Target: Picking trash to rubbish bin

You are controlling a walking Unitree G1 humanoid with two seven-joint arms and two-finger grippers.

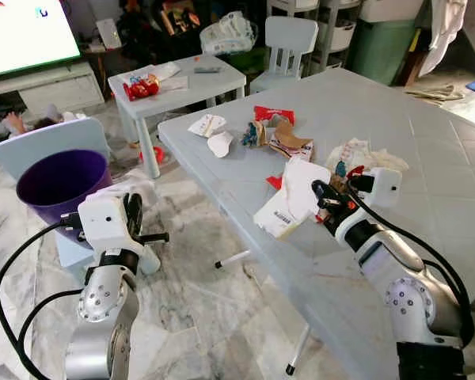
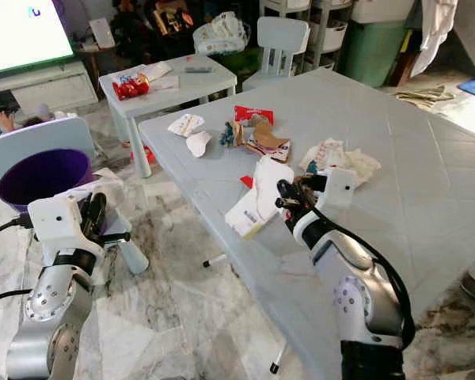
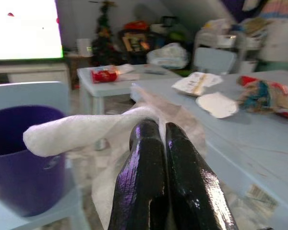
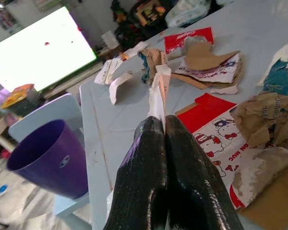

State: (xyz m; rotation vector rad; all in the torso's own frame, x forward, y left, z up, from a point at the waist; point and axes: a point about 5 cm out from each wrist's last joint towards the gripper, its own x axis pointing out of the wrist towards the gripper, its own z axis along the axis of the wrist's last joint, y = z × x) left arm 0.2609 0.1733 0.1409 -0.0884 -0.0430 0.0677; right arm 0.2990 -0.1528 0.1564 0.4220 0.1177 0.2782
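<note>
A purple bin (image 1: 57, 184) stands on a pale blue child's chair (image 1: 51, 141) at my left. My left gripper (image 1: 133, 212) is beside the bin's rim, shut on a white crumpled tissue (image 3: 77, 132) that drapes toward the bin. At the grey table's (image 1: 427, 190) near edge, my right gripper (image 1: 326, 198) is shut on the edge of a white paper wrapper (image 1: 291, 199), which stands up thin between the black fingers (image 4: 144, 158). More trash lies on the table: a red packet (image 1: 273, 115), brown card pieces (image 1: 289, 141), white scraps (image 1: 208, 125) and crumpled paper (image 1: 366, 154).
A small white table (image 1: 178, 83) with a red snack pack (image 1: 141, 87) stands behind, with a child's chair (image 1: 291, 39) next to it. A lit screen (image 1: 24, 32) is at the far left and a green tub (image 1: 384, 43) at the back. The floor is marble.
</note>
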